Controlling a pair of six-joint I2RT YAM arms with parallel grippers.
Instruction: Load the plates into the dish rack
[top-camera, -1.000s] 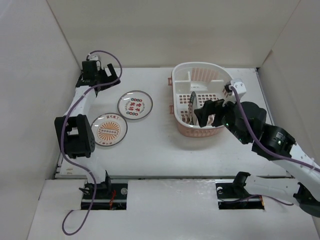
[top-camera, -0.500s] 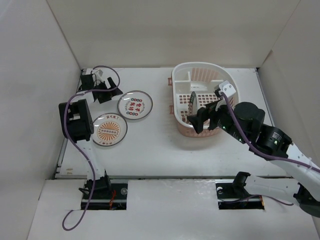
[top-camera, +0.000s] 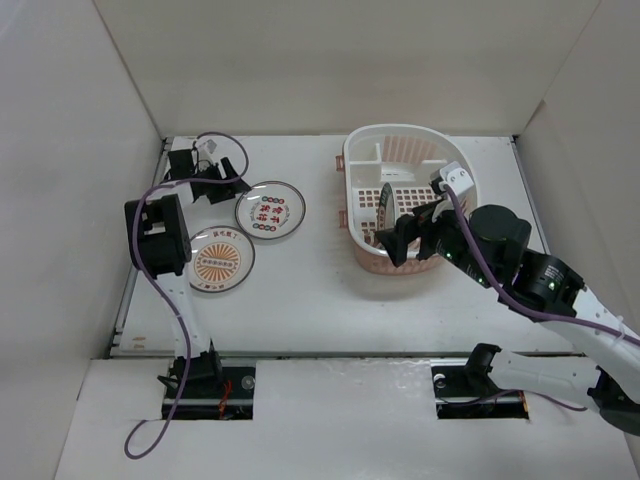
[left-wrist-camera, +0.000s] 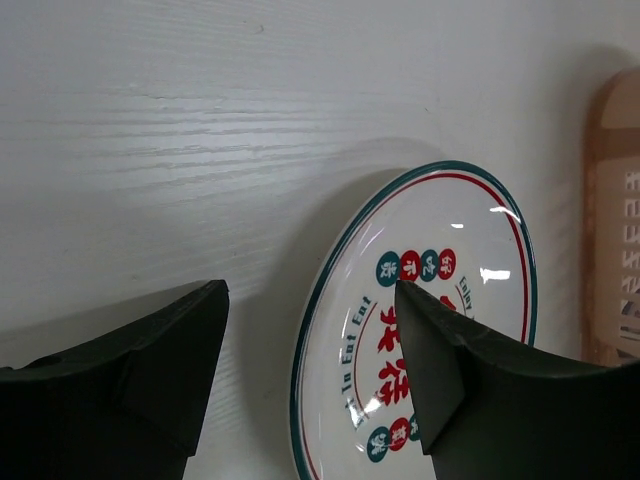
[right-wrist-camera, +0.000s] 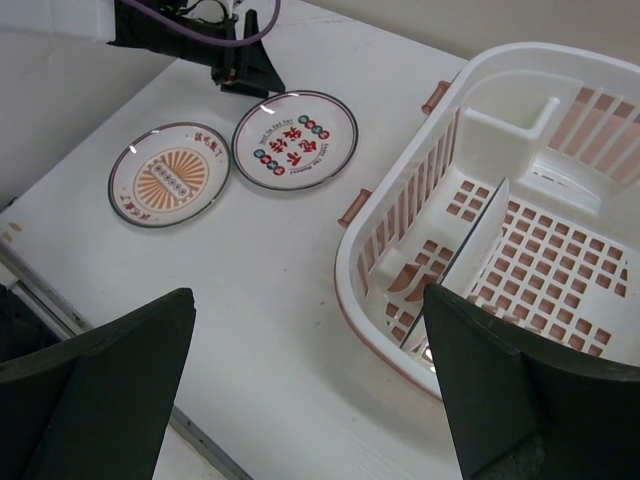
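While two plates lie flat at centre left of the overhead view, on the white table (top-camera: 330, 290), a third, dark-rimmed plate (top-camera: 384, 205) stands on edge inside the pink-and-white dish rack (top-camera: 362, 150) at upper right. The red-and-black character plate (top-camera: 270, 212) sits above and right of the orange sunburst plate (top-camera: 218, 260), close beside it. The left gripper (top-camera: 228, 188) is low, just beside the character plate's upper-left rim. The right gripper (top-camera: 408, 240) hangs over the rack's near wall.

From the left wrist, two dark fingers (left-wrist-camera: 140, 380) are spread wide and hold nothing. The character plate fills the lower right, its rim lying between the fingertips.

From the right wrist, the fingers (right-wrist-camera: 520, 390) are also spread and empty. The rack fills the right side of the frame, and the two flat plates lie at upper left.
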